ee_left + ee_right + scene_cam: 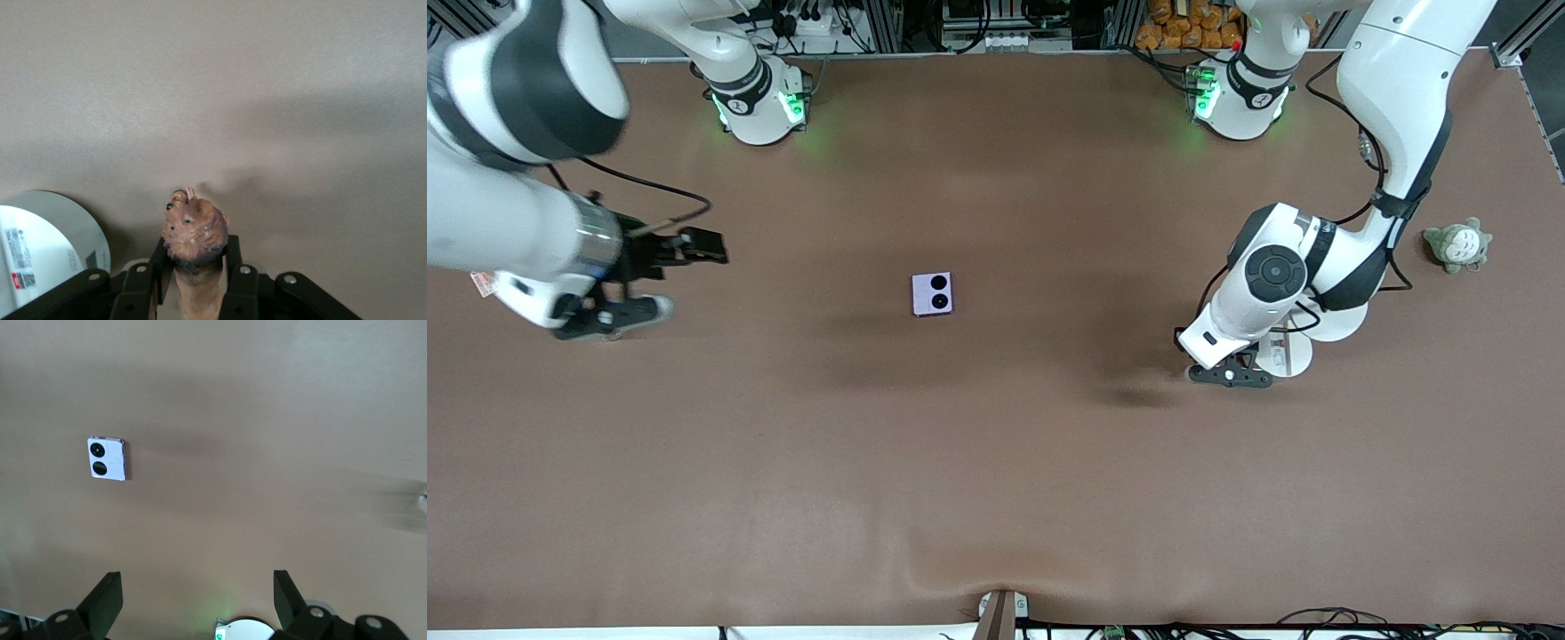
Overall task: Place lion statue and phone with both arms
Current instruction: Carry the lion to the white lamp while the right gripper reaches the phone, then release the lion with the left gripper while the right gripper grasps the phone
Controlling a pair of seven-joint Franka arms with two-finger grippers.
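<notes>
The phone, a small pale-lavender square with two black circles facing up, lies flat near the middle of the table; it also shows in the right wrist view as the phone. The reddish-brown lion statue sits between the fingers of my left gripper, head sticking out past the tips. In the front view the left gripper hangs over the table at the left arm's end and hides the lion. My right gripper hovers over the right arm's end, open and empty, its fingertips well apart.
A white round-topped stand stands right beside the left gripper, and its disc shows in the left wrist view. A grey-green plush sits toward the left arm's end. A small red-and-white packet lies under the right arm.
</notes>
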